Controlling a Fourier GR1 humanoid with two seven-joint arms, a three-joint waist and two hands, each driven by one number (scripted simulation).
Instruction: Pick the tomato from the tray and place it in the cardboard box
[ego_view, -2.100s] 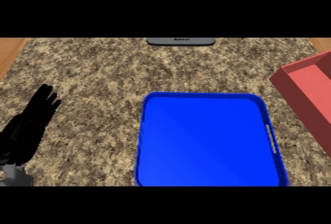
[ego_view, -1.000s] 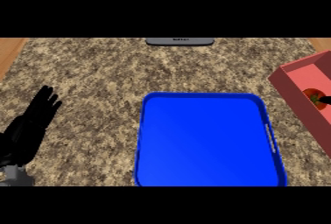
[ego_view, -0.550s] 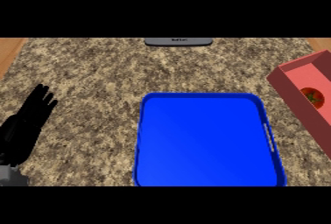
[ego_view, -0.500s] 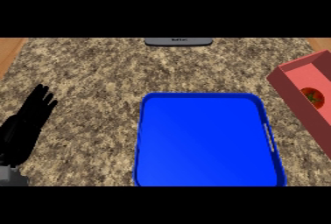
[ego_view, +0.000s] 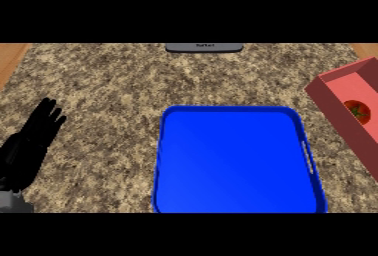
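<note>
The small red tomato (ego_view: 357, 110) lies inside the reddish cardboard box (ego_view: 332, 107) at the right edge of the speckled stone tabletop (ego_view: 111, 90), beyond the blue plastic tray (ego_view: 236, 160), which holds nothing. The black left hand (ego_view: 33, 145) rests open, fingers straight, at the left edge, well apart from the tomato. The right hand, on the nearer side, is unseen.

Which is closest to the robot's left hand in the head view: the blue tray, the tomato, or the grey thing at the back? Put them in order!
1. Tray: mid-counter, just right of the left hand.
2. Grey thing: at the counter's back edge.
3. Tomato: far right, inside the box.
</note>
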